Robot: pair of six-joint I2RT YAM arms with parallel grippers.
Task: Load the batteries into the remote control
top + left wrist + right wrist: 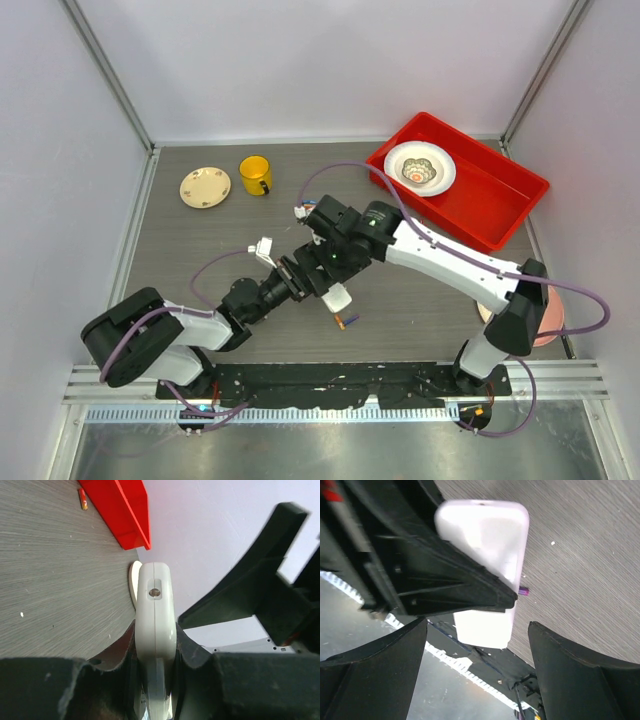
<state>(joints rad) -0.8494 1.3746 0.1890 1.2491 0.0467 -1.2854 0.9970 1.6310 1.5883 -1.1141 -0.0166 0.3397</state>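
Seen from above, the left arm (190,325) and right arm (450,262) meet over the middle of the grey worktop (200,250). The white remote control (338,297) sits where they meet, and two small batteries (346,320) lie loose just beside it. A red tray (500,200) sits well apart at the far right. In the left wrist view, the left fingers (192,652) are clamped on the remote control, pinching its two broad faces so that a narrow edge faces the camera. An orange battery (82,499) lies far off near the tray. In the right wrist view, the right fingers (570,670) stand wide apart and hold nothing. The remote control lies beyond them, with a purple battery tip (523,591) peeking past its edge. The remote looks light, rigid and smooth, so it would likely slip under a loose pinch. A firm hold across the flat faces near one end seems best. The batteries look tiny and prone to rolling, so they are best taken across the barrel.
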